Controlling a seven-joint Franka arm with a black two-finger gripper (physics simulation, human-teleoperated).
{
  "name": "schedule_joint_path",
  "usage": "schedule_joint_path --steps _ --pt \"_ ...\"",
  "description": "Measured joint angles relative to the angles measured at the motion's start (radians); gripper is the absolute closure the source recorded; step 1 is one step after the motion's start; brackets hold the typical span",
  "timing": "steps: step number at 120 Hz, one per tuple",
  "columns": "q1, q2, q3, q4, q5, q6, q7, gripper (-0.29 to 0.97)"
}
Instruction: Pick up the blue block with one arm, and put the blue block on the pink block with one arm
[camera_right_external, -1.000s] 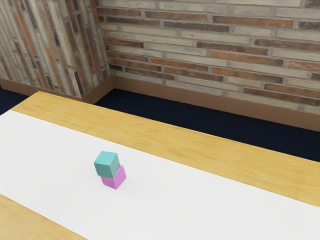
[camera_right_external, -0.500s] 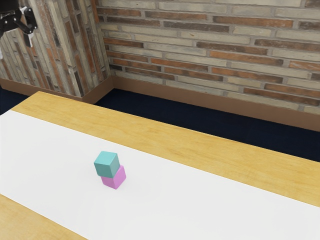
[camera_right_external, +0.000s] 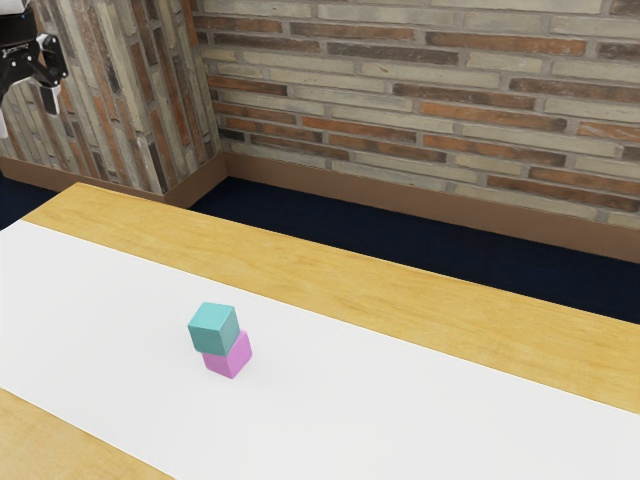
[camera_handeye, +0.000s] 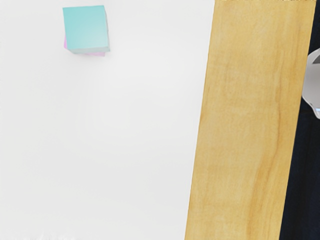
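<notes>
Evidently the stack is made: the blue block (camera_right_external: 213, 327) sits on top of the pink block (camera_right_external: 232, 357), out on the white mat (camera_right_external: 120, 290) that runs along the wooden table (camera_right_external: 420, 295). The two blocks are in contact, with nothing else near them. The blue one is turned a little against the pink one, so a thin pink edge peeks out beside it when I look down through the wrist camera. I judge that overlap wide enough to carry the block without tipping. My gripper (camera_right_external: 40, 75) hangs high at the exterior view's upper left, in front of the brick wall (camera_right_external: 420, 90) and well apart from both blocks. I read that as a clear-out position, one that leaves the stack unshadowed and safe from a bump. From this angle I cannot tell how far open the hand stands. The blue block is plainly not in it, since the block rests on the pink one. By my reckoning the task's placing step is done, and any further move near the blocks would only risk nudging the top one off.
</notes>
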Motion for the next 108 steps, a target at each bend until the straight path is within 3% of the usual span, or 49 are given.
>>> schedule_joint_path --steps 108 --pt "0.0 -0.001 0.001 0.0 -0.002 0.004 -0.093 0.0"
